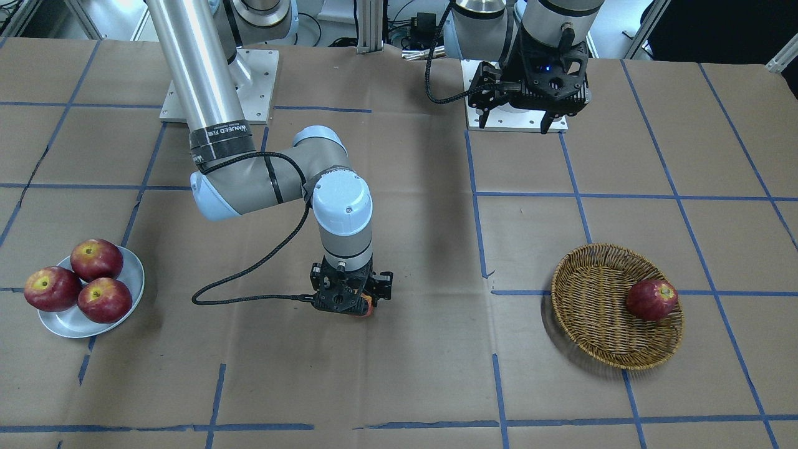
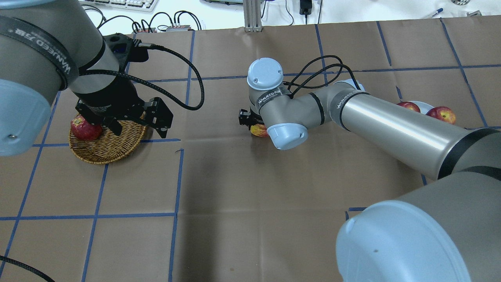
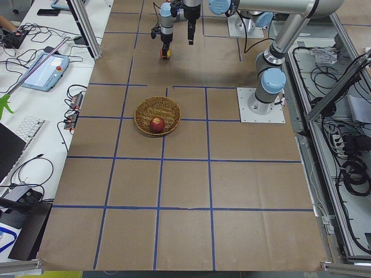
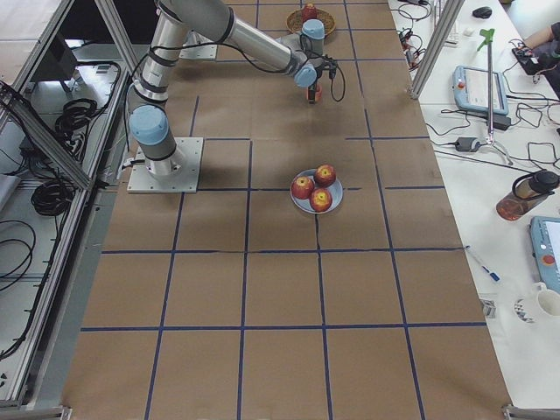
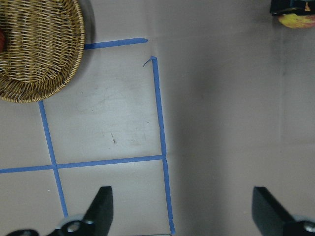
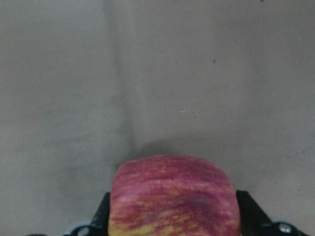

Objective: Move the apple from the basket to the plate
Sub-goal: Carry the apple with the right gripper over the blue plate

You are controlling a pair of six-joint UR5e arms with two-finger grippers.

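Apple [image 6: 172,196]: pinched in right end effector [image 1: 352,305], well apart from plate [image 1: 65,324], between plate and basket [image 1: 592,312]. Plate already carries three dark apples [image 1: 96,259]. Left end effector [image 1: 517,121]: spread, empty, farther from plate than the right.
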